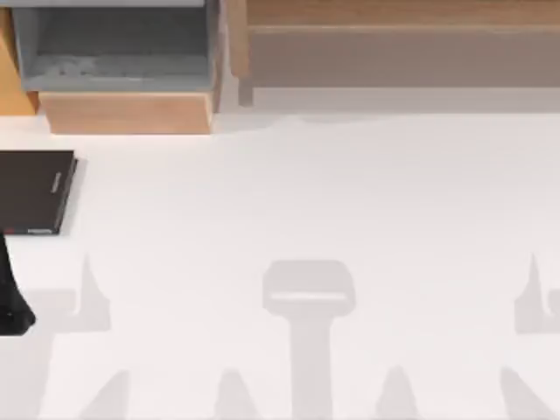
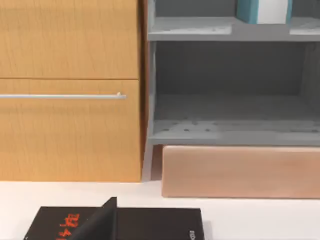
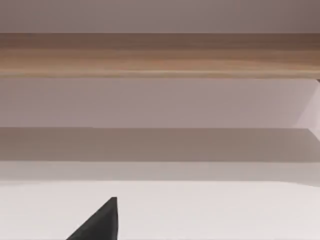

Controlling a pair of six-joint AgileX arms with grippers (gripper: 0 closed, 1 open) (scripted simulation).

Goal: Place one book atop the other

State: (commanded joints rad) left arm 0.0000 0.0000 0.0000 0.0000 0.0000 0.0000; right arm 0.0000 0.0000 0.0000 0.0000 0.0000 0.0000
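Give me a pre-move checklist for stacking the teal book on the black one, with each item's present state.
1. Black book lies flat on the table, at its left edge: ok.
2. Black book's top cover bare, ready to take another book: ok.
3. Teal book located: on the upper grey shelf, upright: ok.
4. Teal book held by a hand: not ok, it stands on the shelf ungripped.
5. Left hand near the black book, at the table's left edge: ok; fingers' state: cannot tell.
6. Right hand state: cannot tell.
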